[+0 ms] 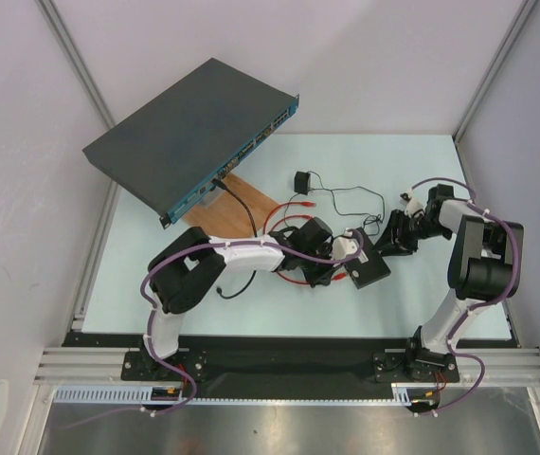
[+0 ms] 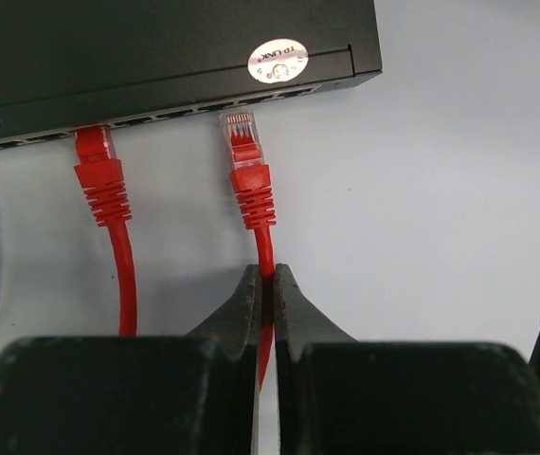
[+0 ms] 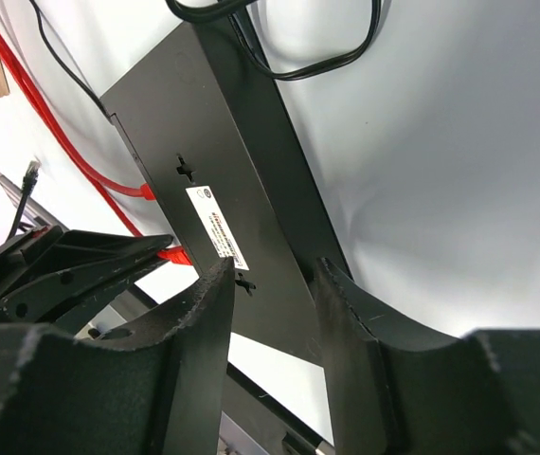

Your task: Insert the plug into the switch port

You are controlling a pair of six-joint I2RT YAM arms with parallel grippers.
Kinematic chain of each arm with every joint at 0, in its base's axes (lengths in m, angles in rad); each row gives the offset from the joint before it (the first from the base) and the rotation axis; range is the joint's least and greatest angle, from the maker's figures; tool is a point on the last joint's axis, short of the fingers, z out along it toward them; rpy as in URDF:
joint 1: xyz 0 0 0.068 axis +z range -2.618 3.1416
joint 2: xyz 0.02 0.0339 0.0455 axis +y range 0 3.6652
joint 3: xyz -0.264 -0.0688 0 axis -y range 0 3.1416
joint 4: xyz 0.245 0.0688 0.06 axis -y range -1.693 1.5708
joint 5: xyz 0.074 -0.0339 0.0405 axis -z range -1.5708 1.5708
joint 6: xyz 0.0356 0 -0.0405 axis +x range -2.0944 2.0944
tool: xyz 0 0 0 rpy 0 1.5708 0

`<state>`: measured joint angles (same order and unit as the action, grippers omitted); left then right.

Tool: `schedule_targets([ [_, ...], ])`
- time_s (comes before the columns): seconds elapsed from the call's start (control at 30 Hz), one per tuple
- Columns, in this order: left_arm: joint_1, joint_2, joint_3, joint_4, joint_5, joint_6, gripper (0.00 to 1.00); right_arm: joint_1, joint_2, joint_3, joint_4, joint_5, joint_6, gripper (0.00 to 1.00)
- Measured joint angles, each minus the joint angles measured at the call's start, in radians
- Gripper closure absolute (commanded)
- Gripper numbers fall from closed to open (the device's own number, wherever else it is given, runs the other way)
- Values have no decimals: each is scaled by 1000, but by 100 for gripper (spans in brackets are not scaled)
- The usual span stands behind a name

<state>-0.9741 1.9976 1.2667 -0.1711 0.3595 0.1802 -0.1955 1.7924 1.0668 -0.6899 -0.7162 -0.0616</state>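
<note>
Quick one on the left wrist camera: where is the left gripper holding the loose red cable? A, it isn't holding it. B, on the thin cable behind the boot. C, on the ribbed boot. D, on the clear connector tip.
B: the left gripper is pinched shut on the thin red cable just behind the ribbed boot, leaving the plug free ahead of it.

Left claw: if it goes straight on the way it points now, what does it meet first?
The port row on the small black switch, met first by the plug on the red cable in the left claw. Its tip seems just outside a port.
</note>
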Motion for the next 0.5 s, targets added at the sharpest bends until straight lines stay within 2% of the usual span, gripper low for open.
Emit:
schedule_targets([
  [0.5,26,0,0,-4,41,-84,100,2,3,-14,6,-15,-3,58],
])
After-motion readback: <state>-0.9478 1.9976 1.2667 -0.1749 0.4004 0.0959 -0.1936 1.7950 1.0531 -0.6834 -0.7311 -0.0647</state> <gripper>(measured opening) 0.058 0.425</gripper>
